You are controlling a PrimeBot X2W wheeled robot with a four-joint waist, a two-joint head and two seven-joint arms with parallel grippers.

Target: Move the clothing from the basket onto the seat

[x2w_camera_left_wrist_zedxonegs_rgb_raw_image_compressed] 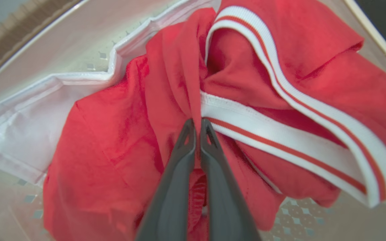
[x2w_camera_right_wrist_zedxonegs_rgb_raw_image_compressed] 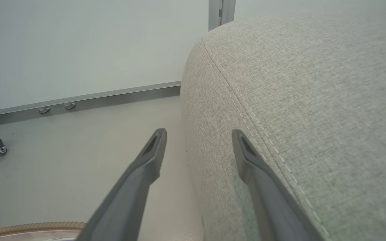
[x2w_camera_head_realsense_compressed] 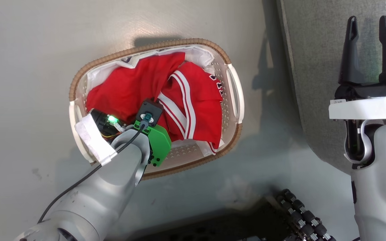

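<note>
L claw point(x2w_camera_left_wrist_zedxonegs_rgb_raw_image_compressed: 198, 124) down, pinching jersey point(x2w_camera_left_wrist_zedxonegs_rgb_raw_image_compressed: 106, 144).

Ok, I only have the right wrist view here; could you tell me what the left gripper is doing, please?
Observer: The left gripper is shut on a fold of the jersey.
Operator: Thank you. Is the jersey out of the basket?
Observer: No, it lies bunched inside the basket, not yet lifted.
Operator: And which way is the seat from there?
Observer: The seat is on the robot's right of the basket, with a strip of floor between them.
</note>
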